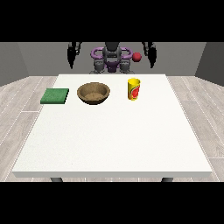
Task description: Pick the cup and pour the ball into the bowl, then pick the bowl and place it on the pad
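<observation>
Nothing grasped yet. The yellow cup (pixel 134 89) stands upright on the white table (pixel 113 140), just right of frame centre in the upper part of the tabletop. The brown bowl (pixel 93 92) sits left of it, apart, at about the same height in the frame. The green pad (pixel 55 96) lies flat further left, near the table's left edge, apart from the bowl.

A red ball (pixel 137 57) shows near the top of the frame, right of the robot torso and above the table's far edge (not visibly in the cup; can't tell whether it is resting on anything).

The hand at the view's right (pixel 152 53) is raised beside the torso at the top of the frame, well apart from the cup, holding nothing. The hand at the view's left (pixel 73 53) is likewise raised at upper left, holding nothing. Whether the fingers of either are spread or curled I cannot tell.

Handling guess: the cup looks light and stiff with a smooth wall, so likely tippy. Best taken round the mid-side, thumb opposite fingers, kept upright until over the bowl. The bowl looks rigid, wide and shallow, probably heavier, so take it by pinching the rim.
</observation>
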